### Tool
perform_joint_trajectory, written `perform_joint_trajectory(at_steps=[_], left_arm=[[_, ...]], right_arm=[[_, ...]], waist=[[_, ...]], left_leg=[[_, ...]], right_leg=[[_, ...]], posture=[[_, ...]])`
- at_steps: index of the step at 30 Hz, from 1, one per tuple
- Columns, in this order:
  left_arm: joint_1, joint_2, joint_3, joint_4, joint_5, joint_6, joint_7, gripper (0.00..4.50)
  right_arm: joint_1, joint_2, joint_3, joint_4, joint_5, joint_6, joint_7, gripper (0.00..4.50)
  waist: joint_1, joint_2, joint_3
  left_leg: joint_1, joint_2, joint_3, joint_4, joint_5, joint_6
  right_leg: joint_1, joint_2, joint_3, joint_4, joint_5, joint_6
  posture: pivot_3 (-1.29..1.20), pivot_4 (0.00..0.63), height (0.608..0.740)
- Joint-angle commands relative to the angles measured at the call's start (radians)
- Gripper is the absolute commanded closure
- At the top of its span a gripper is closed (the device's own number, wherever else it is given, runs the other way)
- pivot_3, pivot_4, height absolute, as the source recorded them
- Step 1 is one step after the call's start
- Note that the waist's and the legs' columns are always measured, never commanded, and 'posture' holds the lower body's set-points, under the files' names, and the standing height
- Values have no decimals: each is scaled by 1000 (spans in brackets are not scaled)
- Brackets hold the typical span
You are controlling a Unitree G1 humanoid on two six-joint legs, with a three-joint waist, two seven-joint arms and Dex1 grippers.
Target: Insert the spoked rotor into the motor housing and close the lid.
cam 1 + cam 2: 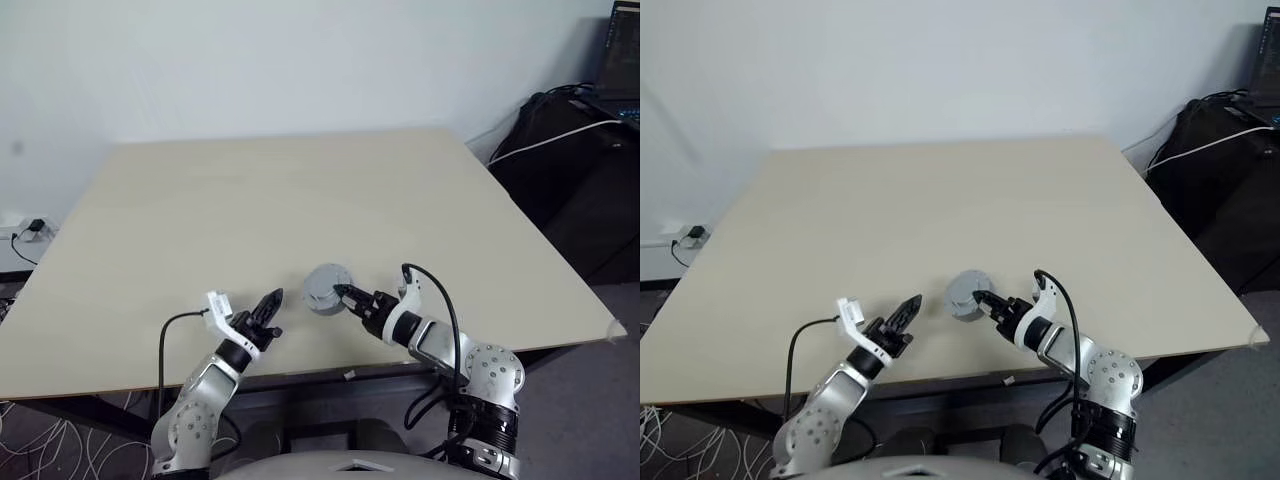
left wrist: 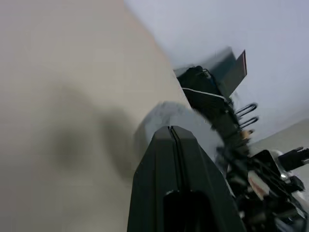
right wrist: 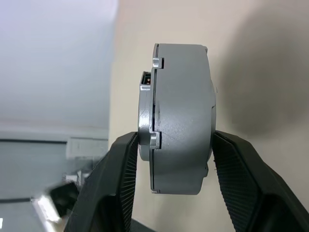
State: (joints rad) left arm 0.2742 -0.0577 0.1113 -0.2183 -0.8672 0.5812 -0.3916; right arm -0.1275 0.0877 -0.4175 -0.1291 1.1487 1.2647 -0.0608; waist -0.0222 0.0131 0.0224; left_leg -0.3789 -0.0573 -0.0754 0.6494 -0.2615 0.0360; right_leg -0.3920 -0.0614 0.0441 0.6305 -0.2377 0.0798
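- Head views: right gripper [image 1: 343, 293] pinched the grey motor housing [image 1: 325, 287] with the lid on it, near the front edge of the beige table [image 1: 300, 190]. Left gripper [image 1: 272, 300] sat apart to the assembly's left, fingers pressed together, holding nothing.
- Left wrist view: its own fingers [image 2: 171, 159] were closed flat together; the assembly [image 2: 166, 113] was a grey blur beyond the tips.
- Right wrist view: fingers [image 3: 123, 174] clamped both faces of the housing [image 3: 186, 116]. This view showed the lid [image 3: 145, 121] seated flat and level on the housing. Rotor not visible.
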Motion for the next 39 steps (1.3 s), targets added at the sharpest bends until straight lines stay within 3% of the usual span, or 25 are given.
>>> perform_joint_trajectory(at_steps=[1,3,15,39], left_arm=[[6,-35,31,-34,-139,59,26,4320],[19,-43,44,-33,-196,74,33,3891],[84,-68,48,-20,-430,87,-26,26],[70,-102,14,-8,-556,10,35,26]], right_arm=[[-46,115,57,-48,114,-48,0,2388],[-49,111,84,-55,139,-66,-9,2388],[-46,56,212,-60,255,-141,-69,2388],[9,-32,345,-57,421,-153,-163,2388]], waist=[[-1,0,0],[-2,0,0],[-1,0,1],[-1,0,2]], left_leg=[[0,0,0,0,0,0],[0,0,0,0,0,0],[-1,0,0,-1,0,0],[-1,0,0,-1,-1,0]], right_leg=[[0,0,0,0,0,0],[0,0,0,0,0,-1],[0,0,0,-1,-1,-7],[0,0,0,-2,-1,-8]], posture=[[0,0,740],[0,0,740],[0,0,740],[0,0,740]])
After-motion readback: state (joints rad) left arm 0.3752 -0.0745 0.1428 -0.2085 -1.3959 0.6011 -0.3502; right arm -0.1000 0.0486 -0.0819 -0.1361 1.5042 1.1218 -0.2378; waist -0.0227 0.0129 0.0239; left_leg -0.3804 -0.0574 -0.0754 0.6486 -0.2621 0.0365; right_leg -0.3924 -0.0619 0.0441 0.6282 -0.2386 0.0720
